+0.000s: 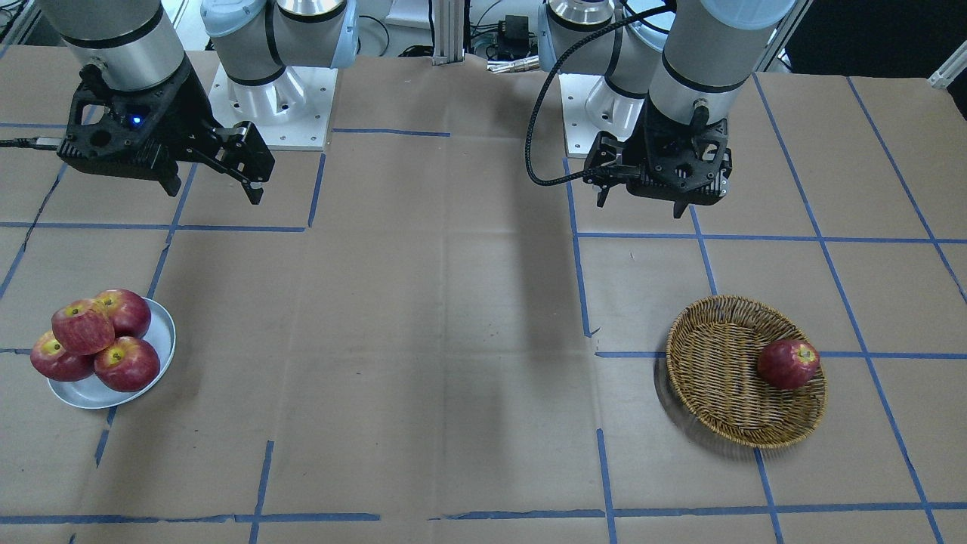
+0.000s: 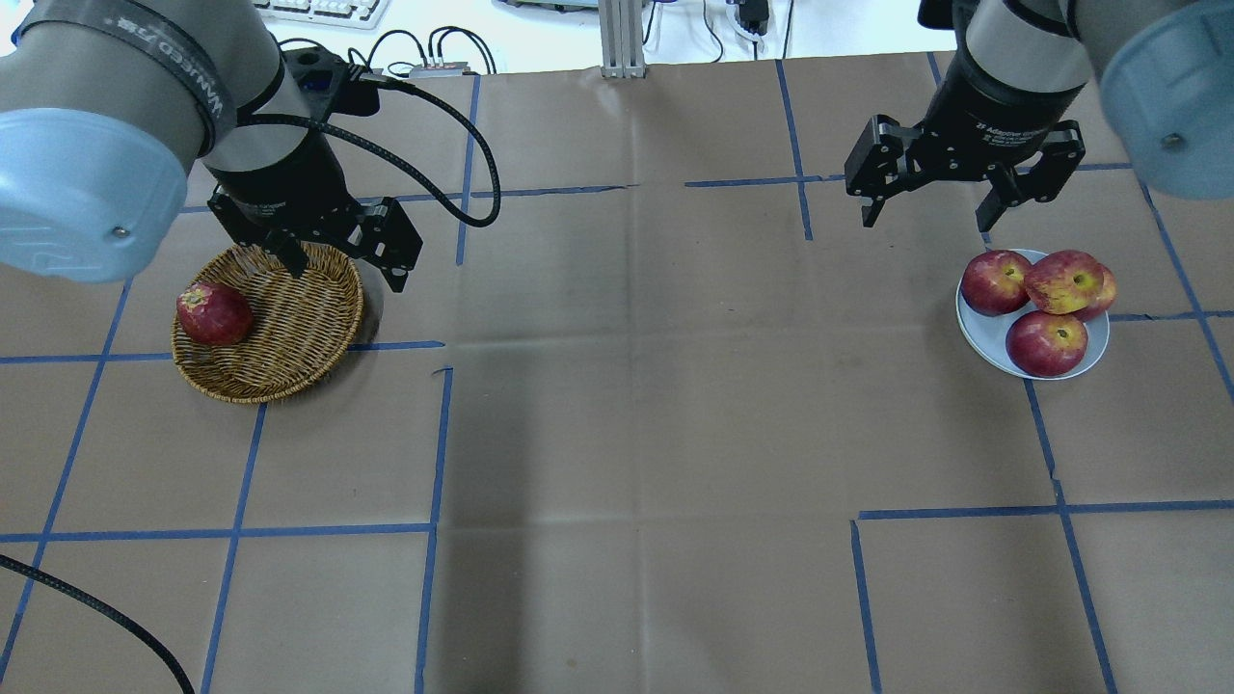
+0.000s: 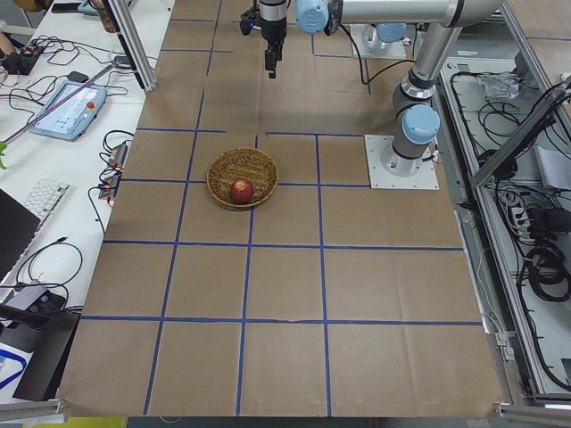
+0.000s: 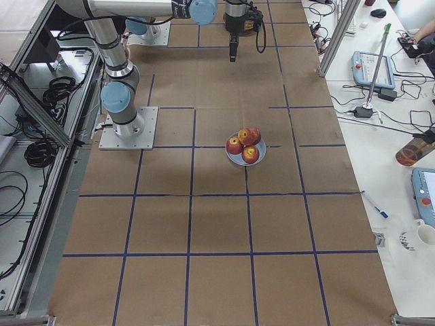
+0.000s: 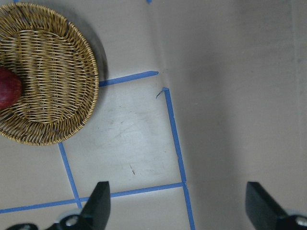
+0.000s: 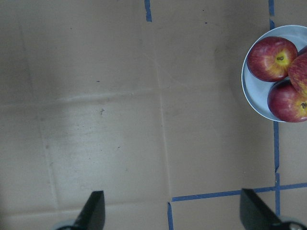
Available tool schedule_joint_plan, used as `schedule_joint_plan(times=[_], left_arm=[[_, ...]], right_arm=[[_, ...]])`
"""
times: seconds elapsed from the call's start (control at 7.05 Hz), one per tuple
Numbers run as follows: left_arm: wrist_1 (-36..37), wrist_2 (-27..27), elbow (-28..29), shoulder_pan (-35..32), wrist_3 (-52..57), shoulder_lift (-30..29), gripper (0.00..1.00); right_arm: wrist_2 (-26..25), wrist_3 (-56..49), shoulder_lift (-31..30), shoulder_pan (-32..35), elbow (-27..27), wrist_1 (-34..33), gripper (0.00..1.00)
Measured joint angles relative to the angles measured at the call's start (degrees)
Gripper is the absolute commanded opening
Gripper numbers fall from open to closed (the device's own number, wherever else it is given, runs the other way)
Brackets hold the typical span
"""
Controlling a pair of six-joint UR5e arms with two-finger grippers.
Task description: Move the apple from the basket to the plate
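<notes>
The lighter, streaky pinkish-red apple (image 1: pixel 83 326) lies on top of three darker red apples on the pale grey-blue plate (image 1: pixel 84 394). It also shows in the overhead view (image 2: pixel 1063 281), on the plate (image 2: pixel 977 323). The wicker basket (image 2: pixel 299 308) holds one dark red apple (image 2: pixel 214 313). My left gripper (image 2: pixel 344 275) is open and empty, raised over bare table, short of and right of the basket. My right gripper (image 2: pixel 930 220) is open and empty, raised short of and left of the plate. The left wrist view shows the basket (image 5: pixel 48 72). The right wrist view shows the plate (image 6: pixel 252 93).
The table is covered in brown paper with a grid of blue tape lines (image 2: pixel 443 434). Both arm bases (image 1: pixel 272 98) stand at the robot's side of the table. Keyboards, cables and pendants lie off the table ends (image 3: pixel 62 107).
</notes>
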Motion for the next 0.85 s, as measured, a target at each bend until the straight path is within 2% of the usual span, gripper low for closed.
schedule_joint_plan(times=[0.85], left_arm=[[-0.1, 0.0, -0.1, 0.0, 0.1, 0.1, 0.99]], right_arm=[[0.0, -3.1, 0.8, -0.2, 0.1, -0.9, 1.0]])
